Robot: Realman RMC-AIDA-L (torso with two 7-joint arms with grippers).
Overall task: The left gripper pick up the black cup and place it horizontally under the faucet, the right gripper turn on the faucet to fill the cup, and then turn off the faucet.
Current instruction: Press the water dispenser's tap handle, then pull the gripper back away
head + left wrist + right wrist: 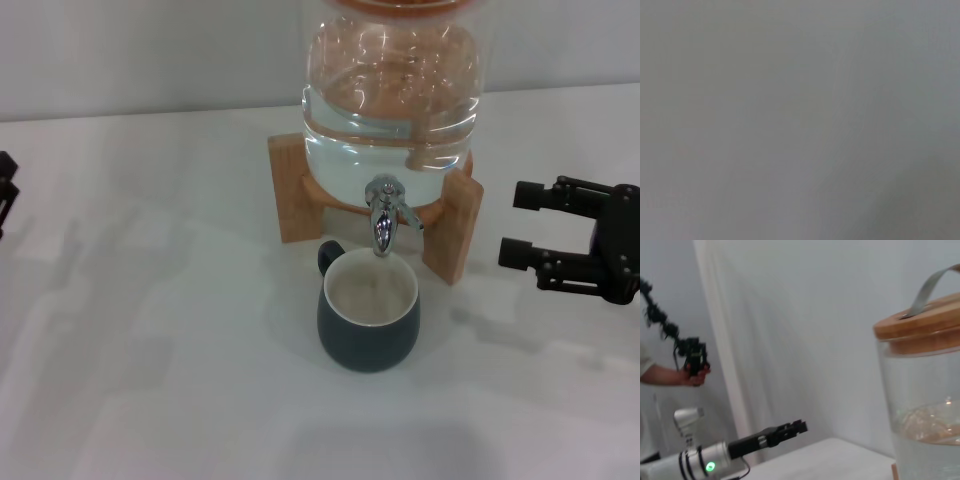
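The black cup [368, 318] stands upright on the white table, directly under the faucet [383, 215], with its loop handle toward the back left. The faucet is fitted to the clear glass water jar [390, 100] on a wooden stand [297, 190]. My right gripper [524, 225] is open and empty to the right of the stand, level with the faucet and apart from it. My left gripper [5, 195] shows only as a sliver at the table's far left edge. It also shows in the right wrist view [790, 430], with its silver wrist and green light [707, 466]. It holds nothing.
The jar with its wooden lid [920, 327] fills the near side of the right wrist view. A person's hand with a black device [692, 365] is in the background there. The left wrist view shows only plain grey surface. The white table [150, 380] extends in front.
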